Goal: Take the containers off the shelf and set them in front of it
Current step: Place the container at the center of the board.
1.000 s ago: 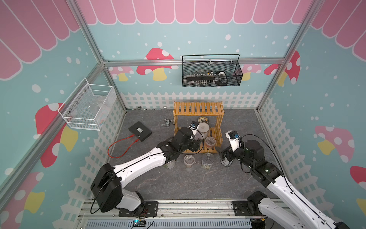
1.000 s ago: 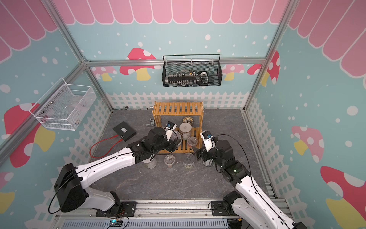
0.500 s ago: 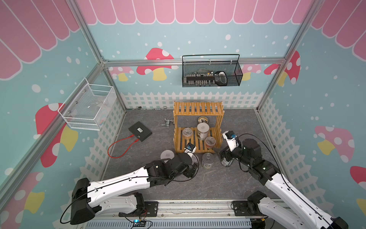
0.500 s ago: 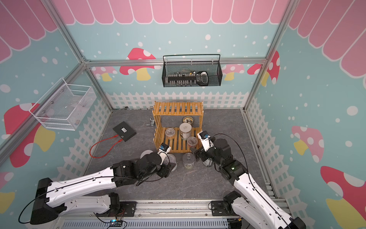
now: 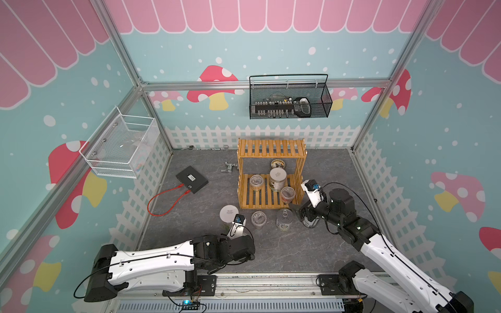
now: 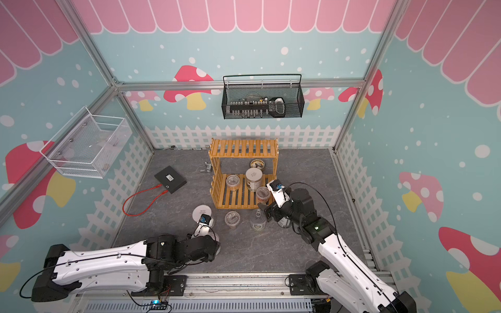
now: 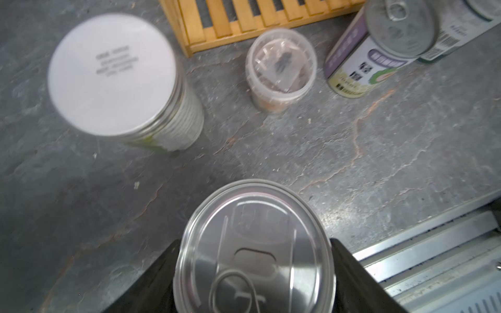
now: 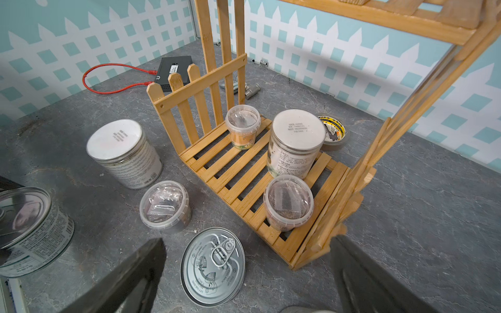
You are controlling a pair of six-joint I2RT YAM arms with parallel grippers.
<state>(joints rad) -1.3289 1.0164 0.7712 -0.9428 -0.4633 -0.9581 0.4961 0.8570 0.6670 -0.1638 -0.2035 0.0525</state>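
- The left fingers (image 7: pixel 146 287) clamp a silver pull-tab tin (image 7: pixel 254 257) from both sides, near the bench's (image 7: pixel 379 135) front edge.
- The right fingers (image 8: pixel 130 279) spread wide, gripping nothing, over a second tin (image 8: pixel 212 267) before the shelf (image 8: pixel 198 84).
- 3 jars (image 8: pixel 296 132) stand on its lower tier.

Four containers line the bench (image 5: pixel 298 252) along the shelf (image 5: pixel 271 147) front, barring a low approach: white-lidded jar (image 5: pixel 229 214), clear jar (image 5: pixel 258 219), tin (image 5: pixel 284 218) and a second tin (image 5: pixel 310 222) at the wide-open right pincer (image 8: pixel 248 241). Picket sides wall the lower tier; the upper tier rises behind it. Three more jars (image 5: pixel 278 178) occupy it, leaving front-left slats bare. The left pincer (image 7: pixel 254 271), clamped on a third tin (image 7: pixel 252 222), fills the near-left bench. Bench right of the shelf lies open.
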